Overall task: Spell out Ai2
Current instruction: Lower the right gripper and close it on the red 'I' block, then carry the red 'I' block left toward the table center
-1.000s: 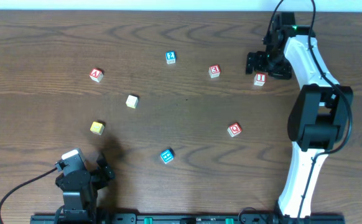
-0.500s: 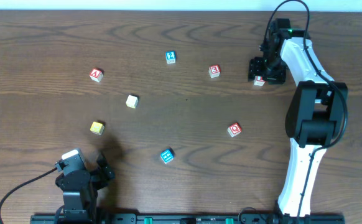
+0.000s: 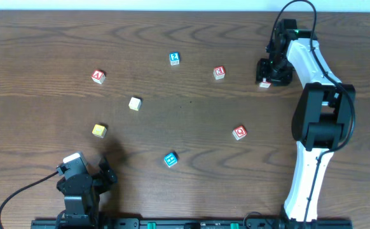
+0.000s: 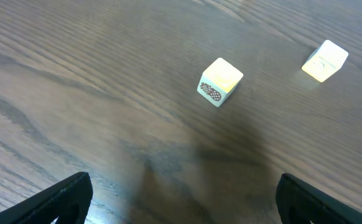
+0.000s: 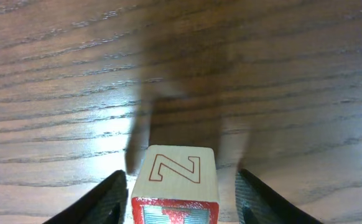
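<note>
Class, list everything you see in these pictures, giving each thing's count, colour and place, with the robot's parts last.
red blocks: four, red; upper left, upper centre-right, mid right, between the right gripper's fingers
blue blocks: two, blue; upper centre, lower centre
cream block: one, cream; left of centre
yellow block: one, yellow; below-left of the cream block
table: one, dark wood; under everything
left gripper: one, black; open, lower left
right gripper: one, black; partly open and closing, straddling a red block, upper right
</note>
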You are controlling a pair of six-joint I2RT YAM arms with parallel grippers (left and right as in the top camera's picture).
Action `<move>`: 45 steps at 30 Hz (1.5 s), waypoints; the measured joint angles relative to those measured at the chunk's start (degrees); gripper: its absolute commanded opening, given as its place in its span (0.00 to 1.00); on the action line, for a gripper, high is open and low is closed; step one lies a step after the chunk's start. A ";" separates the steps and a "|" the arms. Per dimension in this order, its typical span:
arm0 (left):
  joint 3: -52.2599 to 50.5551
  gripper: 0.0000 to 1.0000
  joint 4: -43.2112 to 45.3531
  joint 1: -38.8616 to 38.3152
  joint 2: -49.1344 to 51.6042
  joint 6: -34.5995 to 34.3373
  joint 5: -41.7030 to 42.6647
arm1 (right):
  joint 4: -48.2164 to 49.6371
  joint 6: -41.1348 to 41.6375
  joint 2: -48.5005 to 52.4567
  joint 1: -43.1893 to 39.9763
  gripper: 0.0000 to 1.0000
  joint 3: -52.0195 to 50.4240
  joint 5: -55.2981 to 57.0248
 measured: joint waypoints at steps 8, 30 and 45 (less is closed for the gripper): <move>0.00 0.95 0.00 0.00 0.00 0.00 0.00 | -0.63 0.00 0.00 0.00 0.46 0.00 0.00; 0.00 0.95 0.00 0.00 0.00 0.00 0.00 | -2.91 1.25 0.00 0.00 0.31 0.00 1.88; -0.02 0.95 0.00 0.00 0.00 0.00 0.00 | -8.41 1.25 0.00 2.49 0.15 3.72 2.34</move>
